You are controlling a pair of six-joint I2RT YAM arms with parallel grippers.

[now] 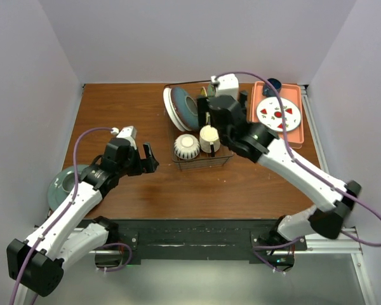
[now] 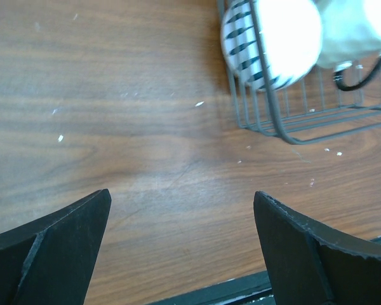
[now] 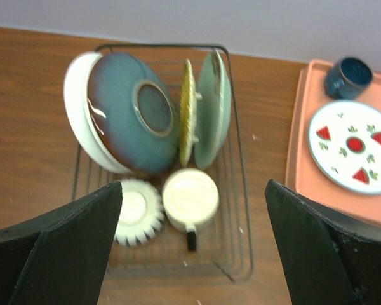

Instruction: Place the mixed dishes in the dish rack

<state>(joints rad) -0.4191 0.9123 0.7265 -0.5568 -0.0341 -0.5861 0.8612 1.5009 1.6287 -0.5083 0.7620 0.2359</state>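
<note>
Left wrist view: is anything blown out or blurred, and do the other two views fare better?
Left wrist: striped bowl and mug wash out to near-white; the table grain is readable. Right wrist: soft overall, with a glare streak on the blue-glazed dish. Top external: evenly lit, sharp except for the blurred right arm, only faint shadows.

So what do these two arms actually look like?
The left arm and right arm match: white tube-like links, chunky black joints, and black wedge-shaped jaws at the tips. A purple cable loops along each.
</note>
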